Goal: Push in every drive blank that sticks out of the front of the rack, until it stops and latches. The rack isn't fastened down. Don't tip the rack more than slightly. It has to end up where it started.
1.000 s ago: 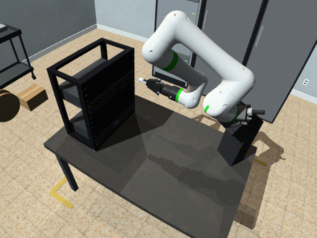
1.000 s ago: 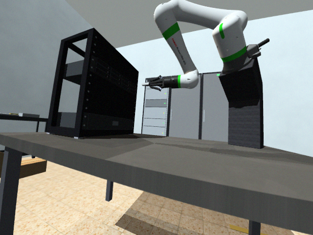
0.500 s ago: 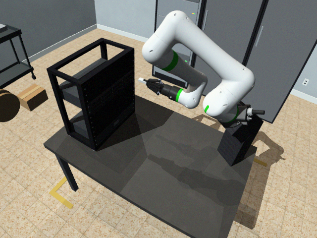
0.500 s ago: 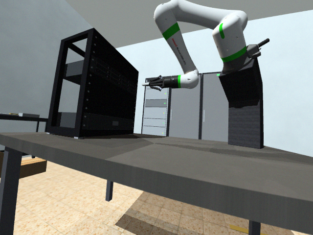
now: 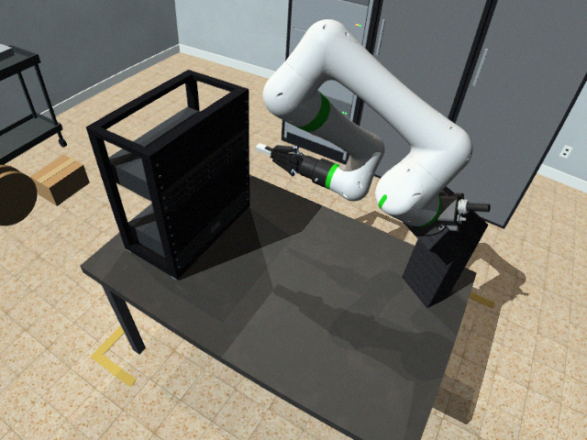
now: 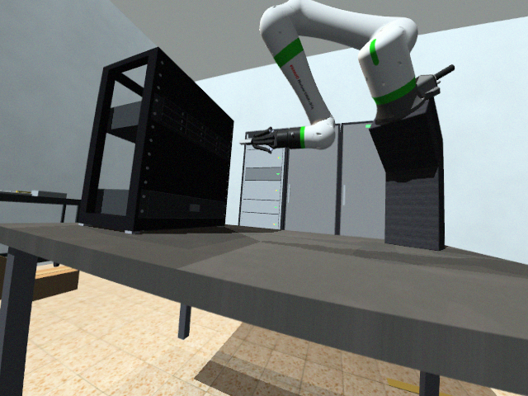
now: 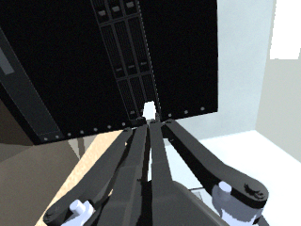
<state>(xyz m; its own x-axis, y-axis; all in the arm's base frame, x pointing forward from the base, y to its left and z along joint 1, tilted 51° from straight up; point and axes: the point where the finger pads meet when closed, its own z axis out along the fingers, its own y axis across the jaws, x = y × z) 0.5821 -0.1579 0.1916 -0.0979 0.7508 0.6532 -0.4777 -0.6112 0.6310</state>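
Note:
The black rack stands upright on the left part of the dark table; it also shows in the exterior view. Its front face carries rows of drive blanks, which look flush; in the wrist view the blanks form dark columns with none plainly sticking out. My gripper is shut and empty, in the air a short way off the rack's front near its far upper edge. It also shows in the exterior view and the wrist view.
The arm's black pedestal stands at the table's right edge. Grey cabinets line the back wall. A cart, a cardboard box and a round object are on the floor to the left.

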